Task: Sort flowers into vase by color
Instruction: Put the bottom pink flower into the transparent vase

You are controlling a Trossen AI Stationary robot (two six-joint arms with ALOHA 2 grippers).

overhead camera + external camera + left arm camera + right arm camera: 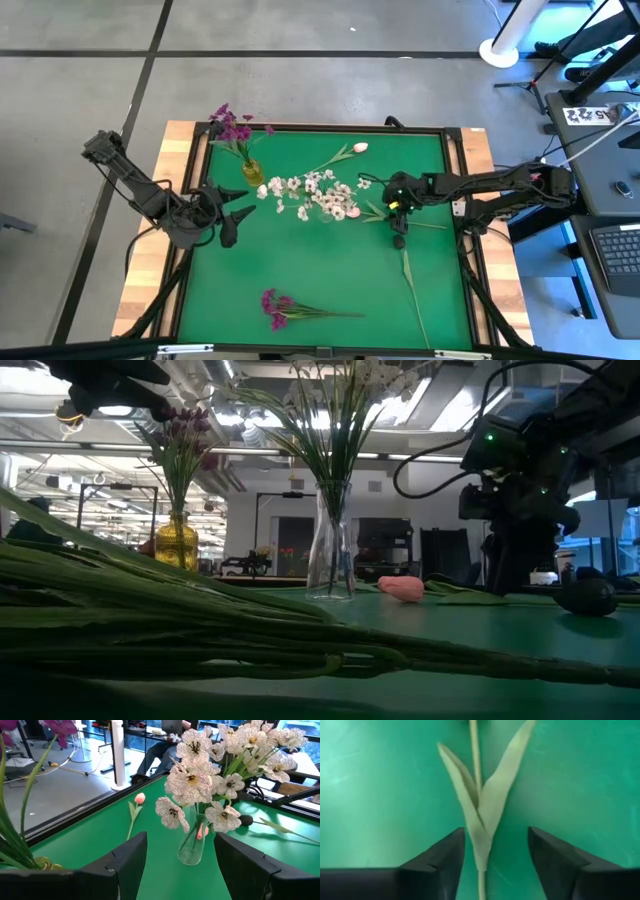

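Note:
A clear vase (192, 847) of white flowers (318, 193) stands mid-table, left of it a yellow vase (253, 172) with purple flowers (232, 125). A pink-budded flower (347, 152) lies on the green mat at the far side. A purple flower (285, 308) lies near the front edge. My right gripper (398, 240) slants down, open, its fingers on either side of a lying green stem (475, 750) where two pale leaves (487, 805) fork; the fingers stand apart from it. My left gripper (235, 215) hovers open beside the yellow vase, pointing toward the clear vase (322, 205).
The stem under my right gripper runs on toward the front right of the mat (412, 285). A raised black frame (330, 128) borders the mat. In the low view the purple flower's stems (200, 630) fill the foreground.

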